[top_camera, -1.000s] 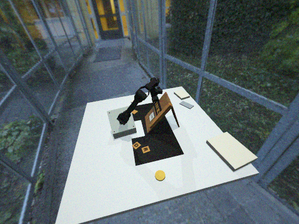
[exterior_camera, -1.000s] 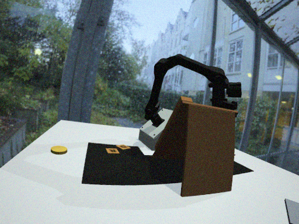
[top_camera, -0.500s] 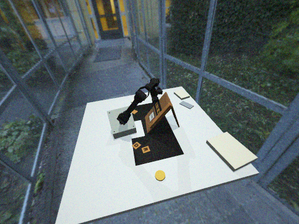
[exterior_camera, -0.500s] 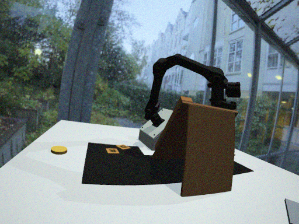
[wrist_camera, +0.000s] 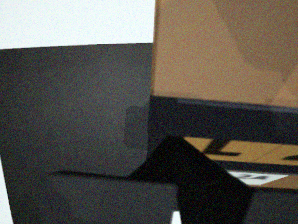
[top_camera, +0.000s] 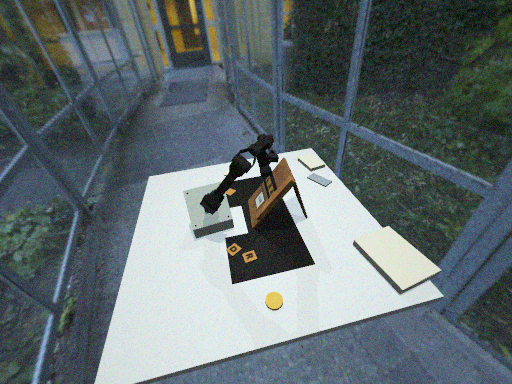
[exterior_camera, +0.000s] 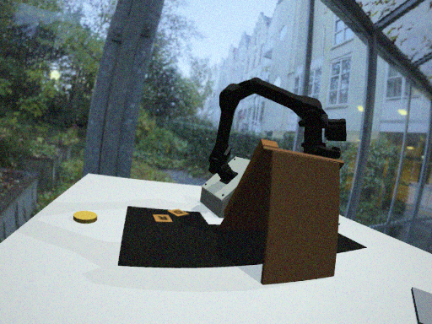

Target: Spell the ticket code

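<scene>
The brown slanted board (top_camera: 280, 182) (exterior_camera: 301, 211) (wrist_camera: 220, 45) stands on a black mat (top_camera: 280, 252) (exterior_camera: 169, 246) (wrist_camera: 65, 110). Its dark letter rail (top_camera: 269, 187) (wrist_camera: 220, 122) holds orange tile faces with black letters (wrist_camera: 240, 150); I cannot read them. The white ticket (top_camera: 259, 199) (wrist_camera: 250, 176) sits just below the rail. Two loose orange letter tiles, one (top_camera: 233, 248) (exterior_camera: 178, 212) beside the other (top_camera: 249, 256) (exterior_camera: 162, 218), lie flat on the mat in front. A third tile (top_camera: 230, 191) lies near the arm's base. My gripper (top_camera: 267, 176) (exterior_camera: 314, 147) (wrist_camera: 172, 143) is shut and empty at the rail's upper end.
A yellow disc (top_camera: 274, 300) (exterior_camera: 84, 216) lies near the front edge. A cream book (top_camera: 397, 257) lies at the right edge. A small cream pad (top_camera: 311, 161) and a grey card (top_camera: 319, 179) (exterior_camera: 422, 304) lie behind the board. The arm stands on a grey base plate (top_camera: 200, 220) (exterior_camera: 219, 191).
</scene>
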Tool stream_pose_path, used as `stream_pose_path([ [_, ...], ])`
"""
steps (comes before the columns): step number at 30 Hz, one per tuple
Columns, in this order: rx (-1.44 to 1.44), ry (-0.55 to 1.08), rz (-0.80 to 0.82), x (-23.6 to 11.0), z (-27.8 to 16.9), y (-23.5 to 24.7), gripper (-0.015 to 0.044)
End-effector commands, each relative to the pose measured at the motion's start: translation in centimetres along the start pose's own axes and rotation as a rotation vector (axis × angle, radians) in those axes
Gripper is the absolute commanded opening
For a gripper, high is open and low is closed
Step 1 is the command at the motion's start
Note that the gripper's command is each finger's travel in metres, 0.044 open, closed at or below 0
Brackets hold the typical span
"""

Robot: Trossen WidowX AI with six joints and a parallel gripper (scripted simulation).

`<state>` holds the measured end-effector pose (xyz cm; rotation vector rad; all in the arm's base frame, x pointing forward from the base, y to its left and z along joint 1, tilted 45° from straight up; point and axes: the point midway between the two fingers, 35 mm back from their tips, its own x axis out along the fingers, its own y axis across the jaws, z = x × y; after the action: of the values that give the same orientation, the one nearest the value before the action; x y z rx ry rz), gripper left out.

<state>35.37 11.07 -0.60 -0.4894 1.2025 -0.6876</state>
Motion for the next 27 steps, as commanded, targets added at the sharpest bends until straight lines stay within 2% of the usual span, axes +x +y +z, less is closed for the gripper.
stream_pose_path([
  [1,-0.007,0.002,-0.007,0.2,-0.1,-0.3,0.0000],
  [9,-0.007,0.002,-0.007,0.1,-0.1,-0.3,0.0000],
  [27,-0.008,0.003,-0.006,-2.3,-2.0,0.0,0.0000],
])
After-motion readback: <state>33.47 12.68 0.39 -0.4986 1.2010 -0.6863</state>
